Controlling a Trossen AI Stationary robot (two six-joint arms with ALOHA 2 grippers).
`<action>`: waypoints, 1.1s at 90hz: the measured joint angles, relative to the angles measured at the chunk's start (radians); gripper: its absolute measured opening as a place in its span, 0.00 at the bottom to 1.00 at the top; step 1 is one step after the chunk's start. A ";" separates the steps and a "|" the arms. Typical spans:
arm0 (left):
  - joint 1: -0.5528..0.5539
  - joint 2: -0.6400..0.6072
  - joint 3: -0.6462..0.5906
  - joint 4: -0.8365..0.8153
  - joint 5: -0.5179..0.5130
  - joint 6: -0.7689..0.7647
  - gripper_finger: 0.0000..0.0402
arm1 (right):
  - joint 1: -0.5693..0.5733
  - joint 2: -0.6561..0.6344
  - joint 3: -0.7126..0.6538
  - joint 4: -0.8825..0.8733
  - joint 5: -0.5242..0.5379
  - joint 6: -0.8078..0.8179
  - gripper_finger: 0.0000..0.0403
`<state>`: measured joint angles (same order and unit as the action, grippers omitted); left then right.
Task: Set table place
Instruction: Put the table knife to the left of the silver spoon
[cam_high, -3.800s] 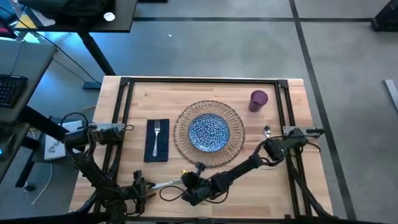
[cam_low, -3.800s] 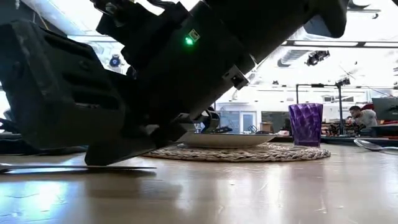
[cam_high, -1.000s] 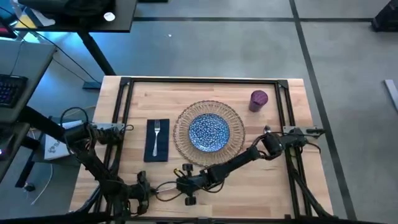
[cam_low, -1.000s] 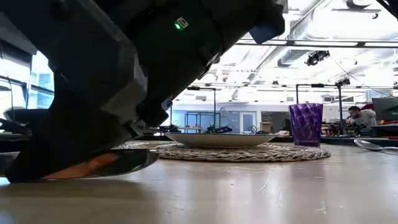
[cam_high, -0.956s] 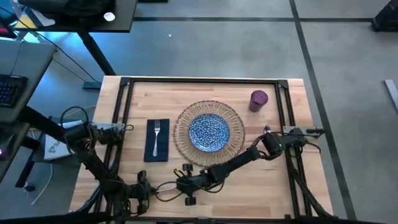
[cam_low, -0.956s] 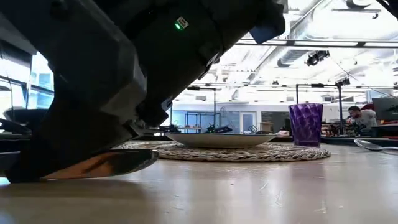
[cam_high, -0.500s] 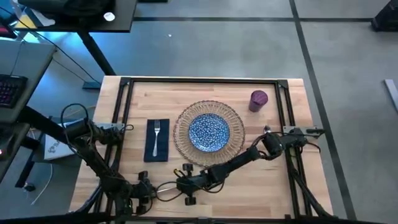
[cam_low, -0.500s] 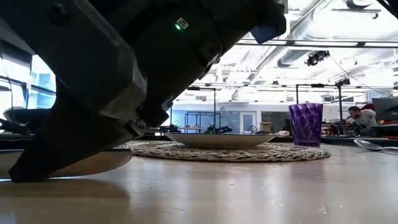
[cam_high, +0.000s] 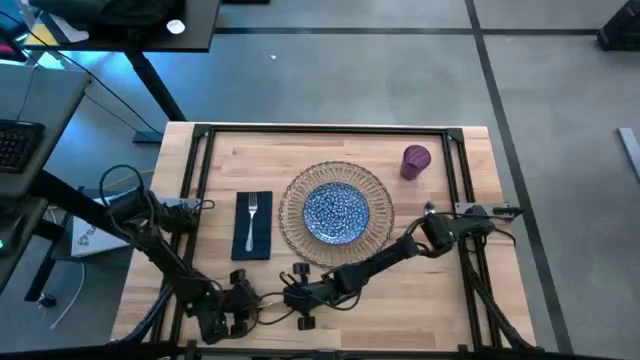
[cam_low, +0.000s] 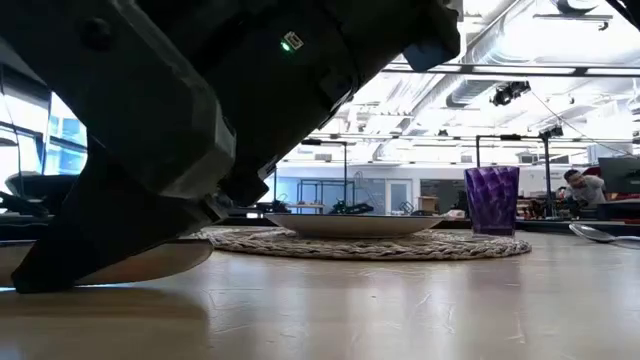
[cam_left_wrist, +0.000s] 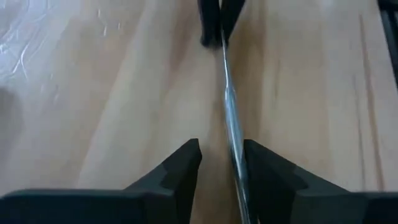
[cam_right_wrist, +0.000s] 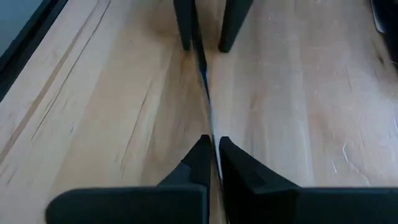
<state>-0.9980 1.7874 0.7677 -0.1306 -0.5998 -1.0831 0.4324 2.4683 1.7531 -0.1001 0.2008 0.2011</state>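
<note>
A silver knife (cam_left_wrist: 231, 124) lies low over the table (cam_high: 420, 290) near its front edge, running left to right between my two grippers. My right gripper (cam_right_wrist: 213, 146) is shut on the knife's right end (cam_high: 283, 298). My left gripper (cam_left_wrist: 222, 165) is open, its fingers on either side of the knife's left end (cam_high: 255, 305). Farther back, the blue plate (cam_high: 336, 212) rests on the wicker placemat (cam_high: 290, 215). A fork (cam_high: 252, 208) lies on the navy napkin (cam_high: 252, 238). The purple cup (cam_high: 416, 160) stands at the far right. My right gripper pinches the knife's end toward the table's right (cam_right_wrist: 210, 134) between its two fingers. It comes at it low from the right, and the knife (cam_right_wrist: 202, 68) runs straight ahead from the fingertips. My left gripper has the knife close beside one finger (cam_left_wrist: 261, 168); whether they touch, I cannot tell.
A spoon (cam_low: 600, 232) lies right of the placemat, partly under my right arm (cam_high: 400, 250). The black rail frame (cam_high: 465, 180) runs round the tabletop. A dark desk with a keyboard (cam_high: 15, 145) stands off the table's left.
My left gripper has moved along the near edge toward the table's right, closing in on the knife and my right gripper. My right gripper has kept its hold and stayed in place.
</note>
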 joint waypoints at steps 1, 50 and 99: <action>0.003 0.000 0.000 0.000 0.005 0.004 0.22 | 0.000 0.000 0.000 0.000 0.000 0.000 0.00; 0.020 -0.018 -0.003 -0.004 0.004 0.066 0.01 | 0.036 -0.147 -0.009 -0.157 0.188 0.004 0.13; -0.033 -0.282 -0.004 0.114 -0.269 0.299 0.00 | 0.235 -0.425 -0.004 -0.410 0.647 0.154 0.39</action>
<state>-1.0309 1.5058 0.7639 -0.0165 -0.8688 -0.7836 0.6674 2.0438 1.7489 -0.5097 0.8483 0.3551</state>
